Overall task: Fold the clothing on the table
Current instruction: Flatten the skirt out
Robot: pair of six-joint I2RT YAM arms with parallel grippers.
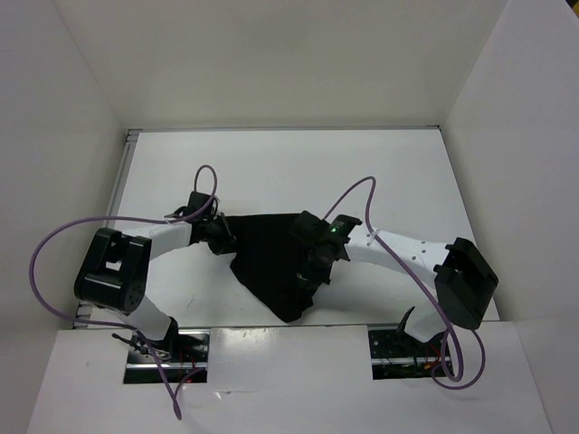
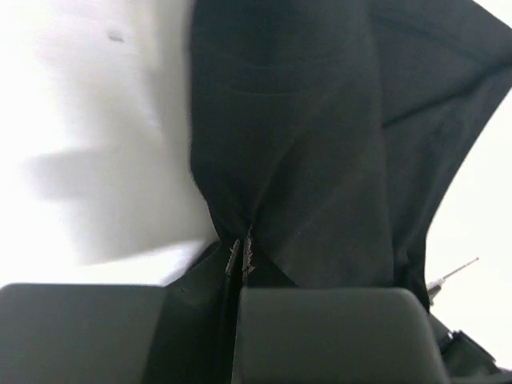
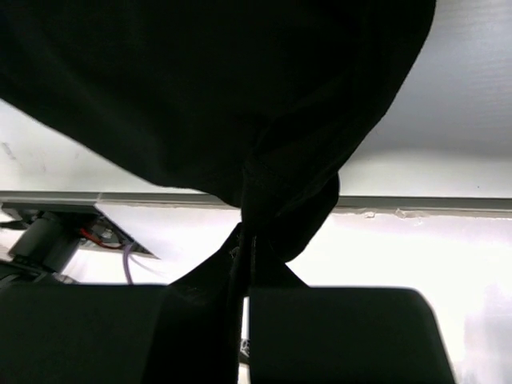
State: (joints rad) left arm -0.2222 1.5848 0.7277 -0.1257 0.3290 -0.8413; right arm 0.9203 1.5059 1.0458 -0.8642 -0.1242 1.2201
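Note:
The black clothing (image 1: 267,258) lies bunched in the middle of the white table (image 1: 271,172), tapering toward the near edge. My left gripper (image 1: 222,237) is at its left corner and is shut on a pinch of the fabric. In the left wrist view the clothing (image 2: 304,120) spreads away from the closed left gripper (image 2: 240,252). My right gripper (image 1: 309,271) is over the garment's right side, shut on a gathered fold. In the right wrist view the clothing (image 3: 200,80) hangs bunched from the right gripper (image 3: 246,236).
White walls enclose the table on three sides. The metal edge rail (image 3: 448,206) runs along the table's edge. Two base cut-outs (image 1: 167,357) (image 1: 407,353) sit at the near edge, with purple cables (image 1: 54,244) looping off both arms. Bare tabletop (image 2: 80,80) lies left of the garment.

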